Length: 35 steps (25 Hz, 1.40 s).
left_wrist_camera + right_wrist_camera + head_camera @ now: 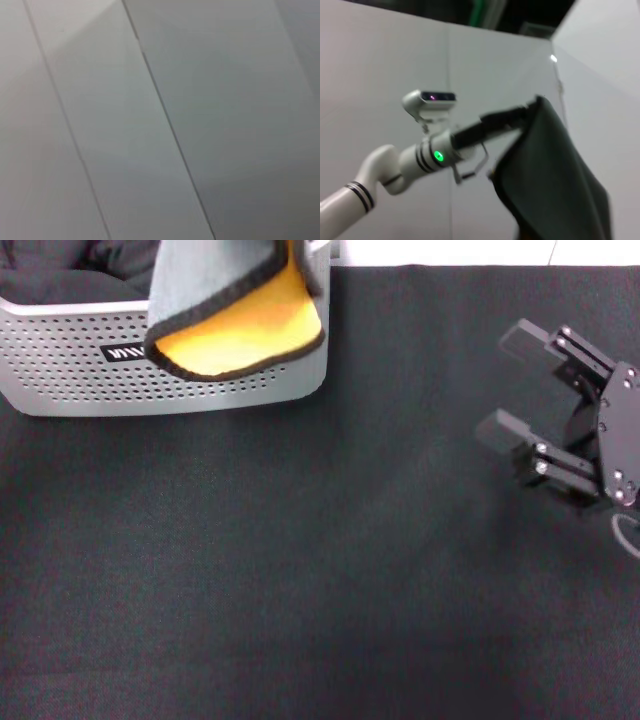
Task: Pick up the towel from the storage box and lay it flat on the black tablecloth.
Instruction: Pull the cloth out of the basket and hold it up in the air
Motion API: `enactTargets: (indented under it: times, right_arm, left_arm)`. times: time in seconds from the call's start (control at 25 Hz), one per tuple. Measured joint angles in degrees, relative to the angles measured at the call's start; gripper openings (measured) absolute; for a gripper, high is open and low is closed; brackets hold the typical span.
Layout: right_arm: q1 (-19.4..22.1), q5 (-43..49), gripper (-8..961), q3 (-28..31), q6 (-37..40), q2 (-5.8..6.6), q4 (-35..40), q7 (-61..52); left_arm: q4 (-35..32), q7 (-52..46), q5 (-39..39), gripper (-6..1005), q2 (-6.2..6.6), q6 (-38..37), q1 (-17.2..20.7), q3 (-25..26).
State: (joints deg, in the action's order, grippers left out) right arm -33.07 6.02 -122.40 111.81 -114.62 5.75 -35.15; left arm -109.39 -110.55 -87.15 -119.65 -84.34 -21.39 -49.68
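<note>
The towel (235,315) hangs in the air over the front right of the storage box (80,370), grey face outward, yellow-orange face curling out at the bottom, black hem all round. Its top runs out of the head view. In the right wrist view my left gripper (527,109) is shut on the top corner of the hanging towel (550,170). The left gripper is out of the head view. My right gripper (508,385) is open and empty, well above the black tablecloth (300,570) at the right, well apart from the towel.
Dark bundled cloths (60,280) lie inside the storage box at the back left. The tablecloth spreads across the whole front and middle. A white surface (450,250) shows beyond its far edge. The left wrist view shows only pale panels (150,125).
</note>
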Motion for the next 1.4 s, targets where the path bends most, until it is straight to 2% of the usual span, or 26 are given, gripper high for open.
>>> enactTargets:
  times: [0.24, 0.4, 0.68, 0.8, 0.84, 1.04, 1.16, 1.4]
  right_arm:
    - [0.7, 0.1, 763, -0.3, -4.2, -1.47, 6.8, 9.3]
    - [1.4, 0.9, 763, -1.7, -11.2, -1.52, 13.7, 13.4]
    - [2.8, 1.8, 763, -4.8, -28.0, -1.57, 26.5, 23.8]
    - [4.5, 1.2, 762, -6.1, -32.8, -1.58, 31.3, 29.6]
    - [6.3, 0.7, 762, -6.5, -33.7, -1.57, 33.4, 32.8]
    - [10.0, -2.8, 761, -7.6, -33.4, -1.57, 36.2, 39.7]
    - [10.6, -5.5, 761, -8.7, -32.1, -1.57, 36.6, 42.7]
    - [11.4, -9.5, 609, -10.3, -29.9, -1.57, 36.2, 45.3]
  left_arm:
    - [-1.4, 0.0, 0.2, 15, -0.15, -0.1, 3.4, -4.5]
    - [-1.2, 0.0, 0.3, 15, -0.22, 0.0, 3.4, -6.3]
    - [-1.2, 0.0, 0.4, 15, -0.27, 0.5, 3.2, -8.0]
    - [-1.2, 0.0, 0.4, 16, -0.32, 0.5, 2.8, -8.1]
    - [-1.2, 0.0, 0.4, 16, -0.32, 0.6, 2.8, -8.1]
    - [-1.2, 0.0, 0.4, 16, -0.31, 0.6, 3.0, -8.1]
    - [-1.1, 0.0, 0.4, 16, -0.31, 0.6, 3.0, -8.1]
    - [0.2, -0.1, 0.0, 17, -0.32, 0.7, 2.7, -8.0]
